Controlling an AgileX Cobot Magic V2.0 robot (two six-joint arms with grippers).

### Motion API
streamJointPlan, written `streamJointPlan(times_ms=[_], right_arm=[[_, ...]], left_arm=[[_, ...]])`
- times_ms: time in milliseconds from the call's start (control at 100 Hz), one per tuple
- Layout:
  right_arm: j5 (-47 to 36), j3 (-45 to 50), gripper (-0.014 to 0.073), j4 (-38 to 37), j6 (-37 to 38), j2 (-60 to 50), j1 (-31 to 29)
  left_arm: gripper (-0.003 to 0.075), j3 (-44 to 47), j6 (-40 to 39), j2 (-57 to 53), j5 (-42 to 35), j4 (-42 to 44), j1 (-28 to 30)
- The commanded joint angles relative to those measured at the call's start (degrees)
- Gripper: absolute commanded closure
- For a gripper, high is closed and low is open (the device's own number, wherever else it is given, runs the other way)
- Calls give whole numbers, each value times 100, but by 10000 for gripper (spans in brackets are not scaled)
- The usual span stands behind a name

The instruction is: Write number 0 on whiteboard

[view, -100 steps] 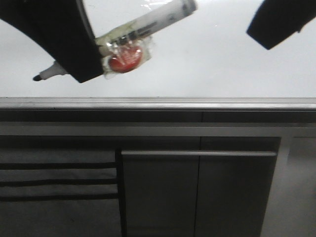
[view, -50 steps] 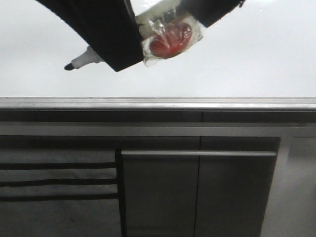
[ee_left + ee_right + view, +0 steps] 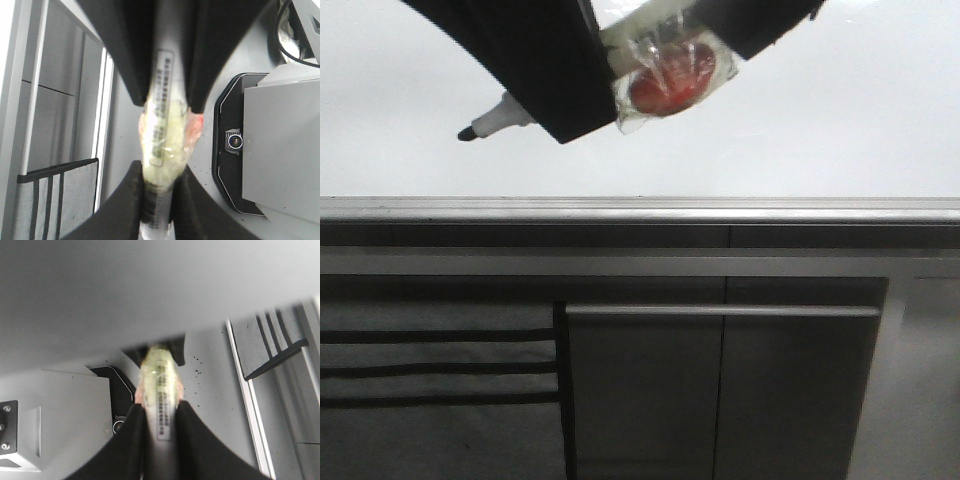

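The whiteboard (image 3: pixel 840 130) fills the upper half of the front view, glossy and blank where it shows; the number 0 is out of view. A white marker pen (image 3: pixel 502 117) slants across the board, its black tip (image 3: pixel 467 134) pointing low and left, well clear of the surface. Clear tape binds a red round piece (image 3: pixel 670 82) to the barrel. My left gripper (image 3: pixel 582 110) is shut on the pen near the tip end, its pads (image 3: pixel 131 200) squeezing the barrel (image 3: pixel 161 125). My right gripper (image 3: pixel 745 28) is shut on the rear end (image 3: pixel 160 405).
A grey metal edge rail (image 3: pixel 640 208) runs below the board. Under it stand dark grey cabinet panels (image 3: pixel 790 400) with a long bar handle (image 3: pixel 720 311) and a striped fabric pocket (image 3: pixel 430 370). The black base plate (image 3: pixel 230 165) shows behind the pen in the left wrist view.
The left gripper carried the pen right and upward. The right gripper, apart at the upper right a second ago, came in and shut on the pen's rear end. Little motion in the last half second.
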Motion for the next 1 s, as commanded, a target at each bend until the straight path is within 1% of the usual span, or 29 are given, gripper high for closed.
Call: streamJointPlan(times_ms=[0, 110, 150, 180, 220, 300, 370, 420, 470, 580, 670, 710, 780, 840, 910, 990], right_arm=[[-122, -198, 587, 210, -68, -91, -8], [-122, -198, 587, 210, -68, -91, -8], [-108, -198, 587, 210, -68, -91, -8], [-108, -198, 587, 210, -68, -102, -8], [-108, -198, 587, 210, -68, -133, -8], [-130, -198, 587, 210, -68, -227, -32], [-181, -198, 587, 210, -57, -357, -32], [-208, -198, 587, 210, -57, -465, -41], [-302, -172, 587, 247, -57, -609, -87], [-495, -21, 587, 259, 11, -908, -289], [-598, 282, 587, 259, 118, -1210, -629], [-708, 455, 587, 259, 280, -1357, -837], [-1033, 773, 587, 259, 597, -1622, -1225], [-1423, 1037, 587, 277, 1010, -1820, -1533], [-1868, 1369, 587, 356, 1314, -2009, -1854], [-2172, 1708, 587, 509, 1395, -2127, -2090]], left_arm=[[740, -186, -46, -172, -271, -113, -47], [733, -186, -249, -191, -271, 8, -47], [707, -186, -261, -231, -273, 21, -36], [678, -186, -261, -262, -284, 21, -20], [619, -186, -272, -337, -332, 0, 18], [485, -186, -533, -501, -462, 0, 149], [386, -186, -836, -682, -501, -16, 315], [339, -186, -926, -846, -501, -77, 422], [313, -139, -969, -1000, -501, -188, 522], [310, 165, -1019, -1382, -639, -322, 691], [310, 616, -1294, -1822, -1065, -311, 868], [310, 859, -1440, -2065, -1321, -311, 979], [310, 1293, -1734, -2494, -1822, -289, 1211], [310, 1644, -1923, -2836, -2237, -280, 1420], [310, 2057, -2151, -3222, -2593, -267, 1708], [310, 2493, -2215, -3587, -2880, -267, 2029]])
